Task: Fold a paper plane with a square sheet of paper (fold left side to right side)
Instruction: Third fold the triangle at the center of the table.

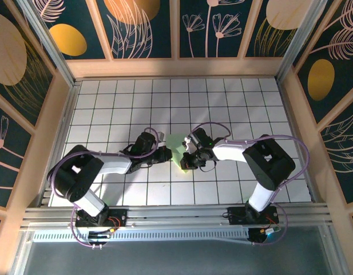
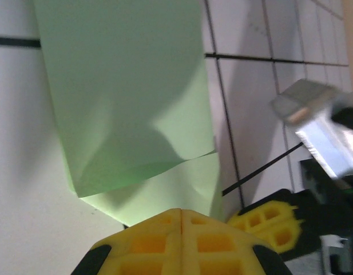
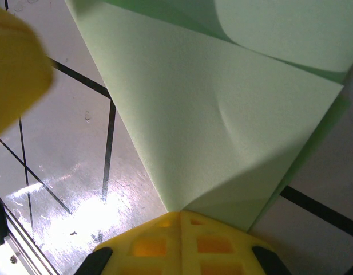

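Position: the square sheet of paper (image 1: pixel 177 148) lies near the middle of the worktop (image 1: pixel 222 103), between the two arms. It is pale green, plain and partly folded. The left wrist view shows one layer turned over another, with a shadowed dent in the upper layer.

Left gripper (image 1: pixel 166 153): at the paper's left side. Jaws clenched, the yellow fingers (image 2: pixel 147 243) meeting along a thin seam. Their tips sit at the paper's lower layer. Whether that layer is pinched or merely touched cannot be told.

Right gripper (image 1: pixel 189 159): at the paper's right side, close to the left gripper. Jaws clenched on the paper. In the right wrist view the sheet narrows to a point at the seam between the fingers (image 3: pixel 147 246) and fans upward from there, with a soft curve across its face and a second layer curling over at the top.

Surface: white grid tiles with dark joint lines.
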